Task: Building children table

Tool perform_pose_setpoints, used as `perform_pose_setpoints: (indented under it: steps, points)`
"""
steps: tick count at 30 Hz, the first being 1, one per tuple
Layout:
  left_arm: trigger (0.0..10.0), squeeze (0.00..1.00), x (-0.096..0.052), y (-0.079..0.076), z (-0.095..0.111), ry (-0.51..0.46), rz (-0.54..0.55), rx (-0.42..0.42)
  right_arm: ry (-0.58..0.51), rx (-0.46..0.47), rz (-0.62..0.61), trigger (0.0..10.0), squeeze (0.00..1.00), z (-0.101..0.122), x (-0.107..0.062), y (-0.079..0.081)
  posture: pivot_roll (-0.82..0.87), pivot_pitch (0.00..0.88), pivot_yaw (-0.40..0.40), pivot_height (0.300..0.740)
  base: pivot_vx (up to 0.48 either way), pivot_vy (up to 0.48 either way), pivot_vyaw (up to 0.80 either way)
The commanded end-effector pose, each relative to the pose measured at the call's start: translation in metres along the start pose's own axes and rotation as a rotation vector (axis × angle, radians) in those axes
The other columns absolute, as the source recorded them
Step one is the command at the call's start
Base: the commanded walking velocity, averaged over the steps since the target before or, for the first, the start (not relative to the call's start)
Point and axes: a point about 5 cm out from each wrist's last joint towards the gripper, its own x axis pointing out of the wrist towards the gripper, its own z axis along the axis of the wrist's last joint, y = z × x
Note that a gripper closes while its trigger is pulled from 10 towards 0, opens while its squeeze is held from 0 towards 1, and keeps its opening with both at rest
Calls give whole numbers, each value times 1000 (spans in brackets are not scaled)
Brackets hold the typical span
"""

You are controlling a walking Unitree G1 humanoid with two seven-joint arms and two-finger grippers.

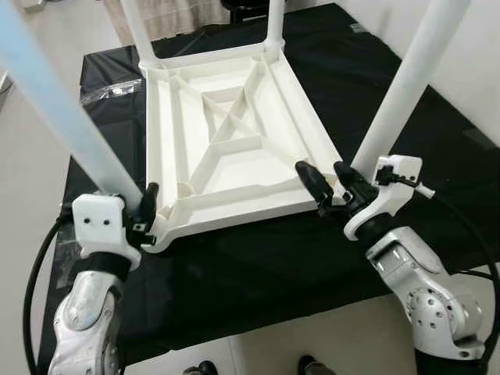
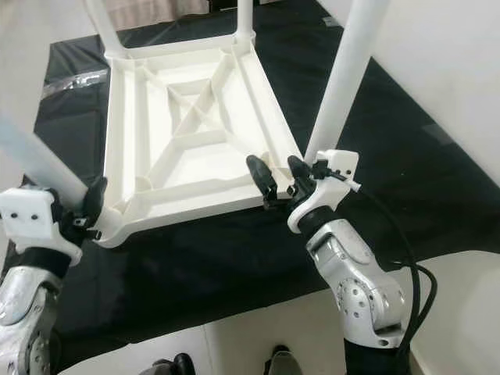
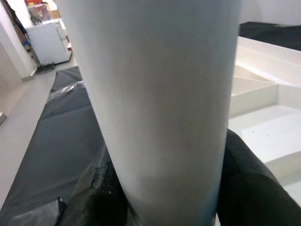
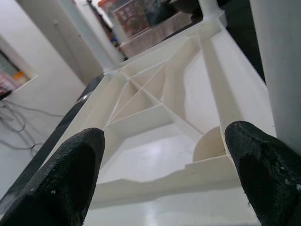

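The upturned white ribbed plastic tabletop (image 1: 234,141) lies on the black-covered bench (image 1: 258,266). The left end effector (image 1: 147,205) clamps the near-left white tubular leg (image 1: 55,109); the right end effector (image 1: 328,183) stands apart at the near edge — a tilted leg could jam or pop out.

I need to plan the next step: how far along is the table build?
All four legs stand in the upturned tabletop. In hand: the left gripper clamps the near-left leg at its socket; the right gripper is open by the near-right leg. Left: turning the table upright.
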Motion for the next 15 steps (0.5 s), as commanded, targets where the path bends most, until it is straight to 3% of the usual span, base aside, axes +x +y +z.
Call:
perform_pose_setpoints:
  steps: [1,9,11,13,15]
  points:
    - [0,0,-27,55,-40,250,252,208,10,50,80,10000,0,-1,-8,7,-18,251,64,740,0,0,0]
    - [0,0,-25,60,-52,287,280,184,93,38,316,10000,0,-11,-20,30,-27,251,61,740,0,0,0]
    - [0,0,-22,56,-51,280,265,170,139,25,386,10000,0,-15,-26,36,-29,251,63,740,0,0,0]
    - [0,0,-18,45,-49,262,221,152,270,-33,499,10000,0,-27,-40,42,-32,249,68,740,0,0,0]
    - [0,0,-17,42,-48,258,210,150,322,-72,518,10000,0,-31,-45,41,-33,249,68,740,0,0,0]
